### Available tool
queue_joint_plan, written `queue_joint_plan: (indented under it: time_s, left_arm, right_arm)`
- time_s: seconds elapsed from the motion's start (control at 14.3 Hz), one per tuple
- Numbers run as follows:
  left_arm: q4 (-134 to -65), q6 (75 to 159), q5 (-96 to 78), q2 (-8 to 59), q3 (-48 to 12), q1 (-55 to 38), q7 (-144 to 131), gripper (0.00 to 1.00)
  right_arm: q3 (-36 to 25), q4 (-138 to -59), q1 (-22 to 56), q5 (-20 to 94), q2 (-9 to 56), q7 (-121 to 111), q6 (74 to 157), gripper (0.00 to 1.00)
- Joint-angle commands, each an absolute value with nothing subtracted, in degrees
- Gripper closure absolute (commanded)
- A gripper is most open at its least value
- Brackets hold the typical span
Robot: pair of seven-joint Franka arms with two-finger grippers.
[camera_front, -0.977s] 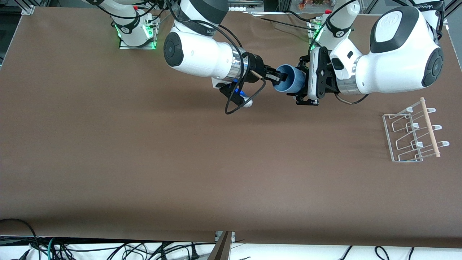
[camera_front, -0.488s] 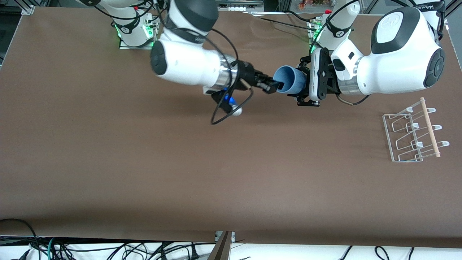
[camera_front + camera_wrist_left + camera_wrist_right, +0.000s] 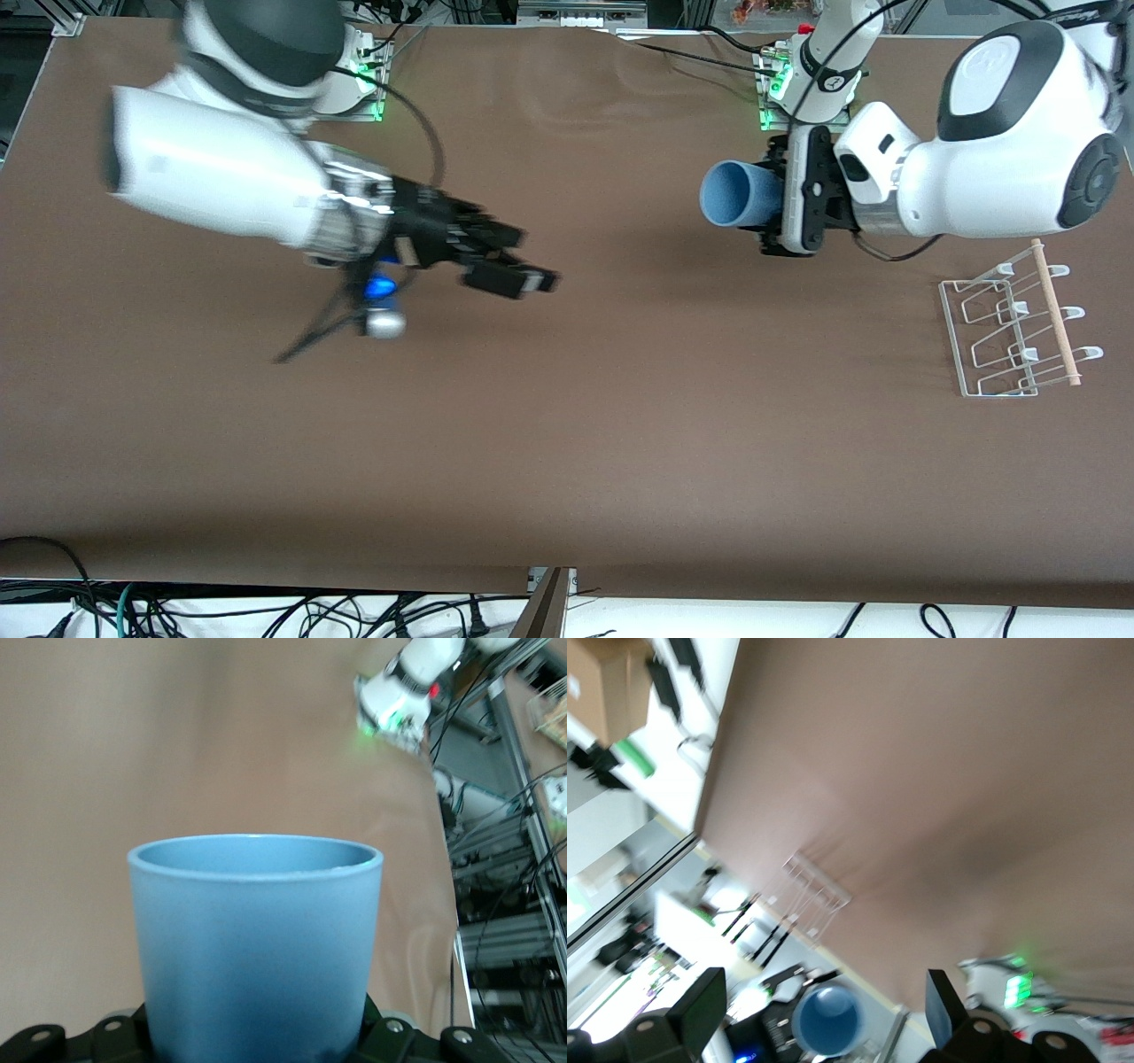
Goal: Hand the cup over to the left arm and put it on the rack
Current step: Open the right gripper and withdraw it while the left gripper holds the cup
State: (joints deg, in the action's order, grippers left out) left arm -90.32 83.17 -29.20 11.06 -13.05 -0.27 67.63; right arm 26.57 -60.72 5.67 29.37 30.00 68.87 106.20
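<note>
The light-blue cup (image 3: 738,195) is held sideways in the air by my left gripper (image 3: 772,202), which is shut on its base, with the mouth pointing toward the right arm's end of the table. The cup stands large in the left wrist view (image 3: 257,939). My right gripper (image 3: 530,261) is open and empty over the table's middle, well apart from the cup. In the right wrist view its fingers (image 3: 700,1005) stand wide apart, with the cup (image 3: 827,1020) seen farther off. The white wire rack (image 3: 992,337) with its wooden rod (image 3: 1054,310) stands at the left arm's end.
The arm bases (image 3: 802,80) (image 3: 359,66) stand along the table's back edge. Cables hang below the table's front edge (image 3: 266,611). The rack also shows in the right wrist view (image 3: 815,899).
My right gripper has let go of the cup and drawn back toward the right arm's end. My left gripper has kept the cup and shifted slightly toward the rack's end.
</note>
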Motion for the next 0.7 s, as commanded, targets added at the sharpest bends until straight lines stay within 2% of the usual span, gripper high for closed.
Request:
queue_joint_plan:
  time_s: [0.0, 0.21, 0.35, 0.63]
  left_arm:
    - [-88.7, 79.6, -19.6, 10.4, -13.6, -0.4, 61.2, 1.0]
    - [-88.8, 79.2, -6.2, 11.1, -14.0, -1.4, 58.9, 1.0]
    - [-89.3, 78.1, 8.4, 12.0, -14.1, -3.9, 56.3, 1.0]
    - [-89.8, 66.7, 27.6, 14.8, -14.2, -7.5, 52.2, 1.0]
  right_arm:
    - [26.0, -62.0, -1.5, 26.7, 25.3, 61.7, 94.7, 0.01]
    - [23.0, -62.0, -5.7, 24.4, 22.9, 51.1, 83.9, 0.01]
    - [19.1, -62.1, -5.6, 18.1, 20.3, 43.8, 79.6, 0.01]
    - [15.7, -65.1, -5.6, 8.8, 20.0, 38.1, 75.6, 0.01]
